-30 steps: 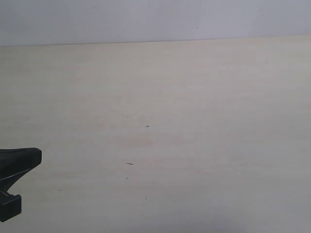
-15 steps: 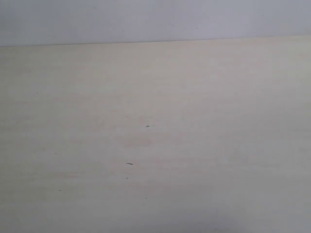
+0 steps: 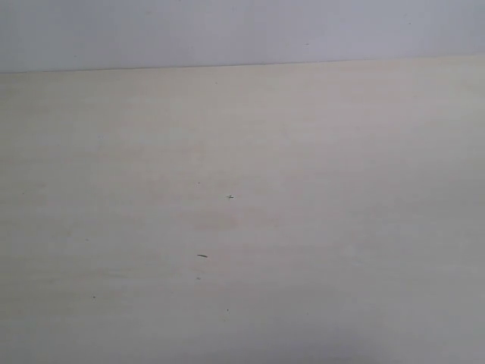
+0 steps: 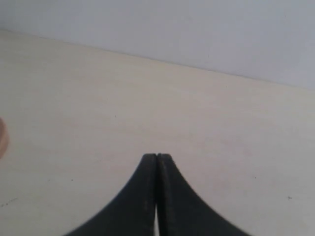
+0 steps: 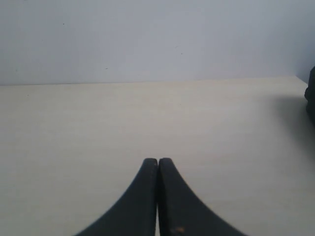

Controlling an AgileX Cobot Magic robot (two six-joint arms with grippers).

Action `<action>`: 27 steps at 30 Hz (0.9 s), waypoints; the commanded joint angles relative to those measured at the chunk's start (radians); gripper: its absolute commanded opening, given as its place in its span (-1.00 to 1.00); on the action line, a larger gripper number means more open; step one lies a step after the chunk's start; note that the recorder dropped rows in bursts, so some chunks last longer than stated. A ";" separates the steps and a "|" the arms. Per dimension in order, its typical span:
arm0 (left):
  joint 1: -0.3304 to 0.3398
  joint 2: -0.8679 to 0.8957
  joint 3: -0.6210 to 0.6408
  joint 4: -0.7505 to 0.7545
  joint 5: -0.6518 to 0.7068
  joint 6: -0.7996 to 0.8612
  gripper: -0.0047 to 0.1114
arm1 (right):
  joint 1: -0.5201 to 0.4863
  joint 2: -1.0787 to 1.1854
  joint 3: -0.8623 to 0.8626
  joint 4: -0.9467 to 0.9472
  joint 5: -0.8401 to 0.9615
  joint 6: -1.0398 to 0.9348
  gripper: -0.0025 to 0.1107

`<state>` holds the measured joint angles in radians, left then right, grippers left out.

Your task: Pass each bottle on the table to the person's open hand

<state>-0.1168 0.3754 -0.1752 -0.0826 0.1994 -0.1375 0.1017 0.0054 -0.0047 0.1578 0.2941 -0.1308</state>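
Observation:
The pale beige table [image 3: 303, 152] fills the exterior view and shows only a few tiny dark specks [image 3: 229, 197]. No bottles show in any view, and neither gripper appears in the exterior view. My left gripper [image 4: 157, 156] is shut, its black fingers pressed together with nothing between them, above bare tabletop [image 4: 221, 123]. My right gripper [image 5: 158, 160] is likewise shut and empty over the table [image 5: 74, 123]. The person's open hand is out of view; a small skin-coloured blur [image 4: 2, 138] at the edge of the left wrist view is too unclear to name.
A pale wall [image 3: 227, 30] rises behind the table's far edge. In the right wrist view, a dark object [image 5: 311, 96] sits at the frame's edge near the table's corner and casts a shadow on the tabletop.
A black gripper that showed at the lower left of the exterior view a second ago has left that view; only the table shows there now.

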 commanded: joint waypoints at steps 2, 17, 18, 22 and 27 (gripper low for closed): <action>0.006 -0.138 0.001 0.013 0.016 0.005 -0.92 | -0.008 -0.005 0.005 0.001 -0.004 0.002 -0.96; 0.007 -0.307 0.001 0.024 0.102 0.007 -0.92 | -0.008 -0.005 0.005 0.001 -0.004 0.002 -0.96; 0.008 -0.311 0.004 0.024 0.102 0.007 -0.92 | -0.008 -0.005 0.005 0.001 -0.004 0.002 -0.96; 0.008 -0.370 0.115 0.031 0.015 0.007 -0.92 | -0.008 -0.005 0.005 0.001 -0.004 0.002 -0.96; 0.008 -0.375 0.175 0.043 -0.005 0.013 -0.92 | -0.008 -0.005 0.005 0.001 -0.004 0.002 -0.96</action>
<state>-0.1121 0.0066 -0.0024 -0.0496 0.1959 -0.1356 0.1017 0.0054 -0.0047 0.1578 0.2941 -0.1289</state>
